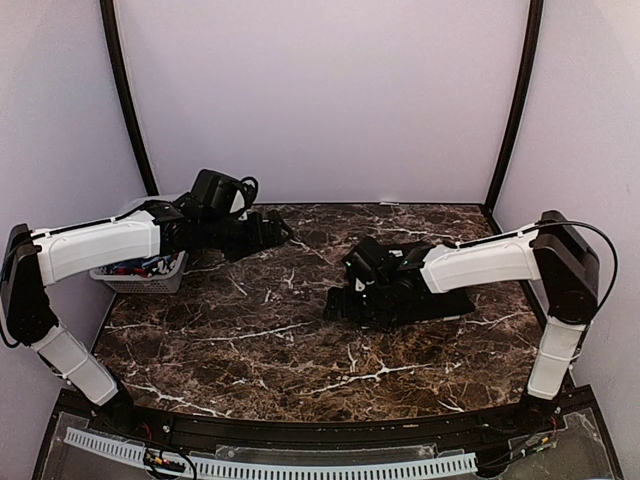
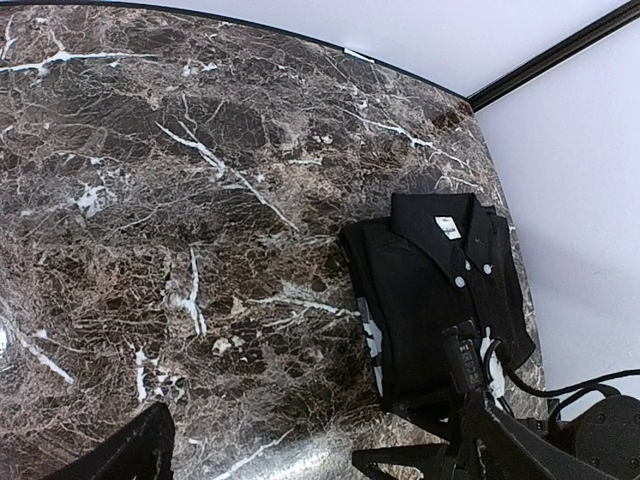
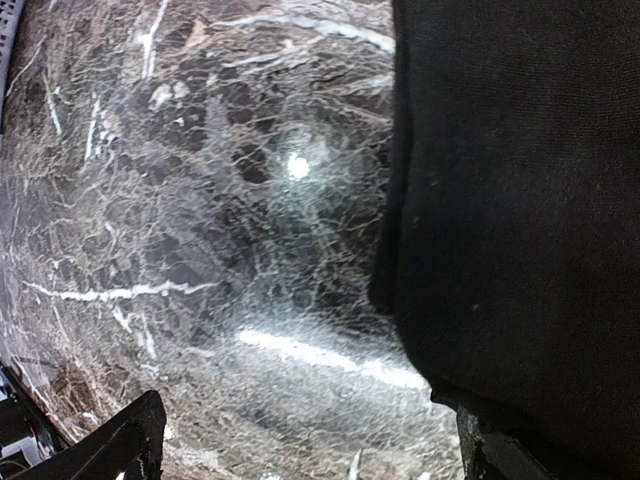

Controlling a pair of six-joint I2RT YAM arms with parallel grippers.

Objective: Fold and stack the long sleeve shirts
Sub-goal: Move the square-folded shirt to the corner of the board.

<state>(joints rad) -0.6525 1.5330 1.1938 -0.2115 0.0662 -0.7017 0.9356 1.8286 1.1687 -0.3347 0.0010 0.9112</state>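
The plain black shirt (image 2: pixel 425 290) lies folded on the marble table, collar and white buttons up. A strip of the black-and-white checked shirt (image 2: pixel 372 338) peeks out under its edge, so the black one lies on top. The stack is right of centre in the top view (image 1: pixel 420 300). My right gripper (image 1: pixel 350 290) is low at the stack's left edge, open, with one finger (image 3: pixel 500 450) against the black cloth (image 3: pixel 510 200) and the other (image 3: pixel 120 445) over bare table. My left gripper (image 1: pixel 283 232) is open and empty, hovering above the table's back left, apart from the shirts.
A white lattice basket (image 1: pixel 140 272) holding small items stands at the table's left edge under my left arm. The table (image 1: pixel 260 340) is dark marble with white veins. Pale walls with black corner posts close in the back and sides.
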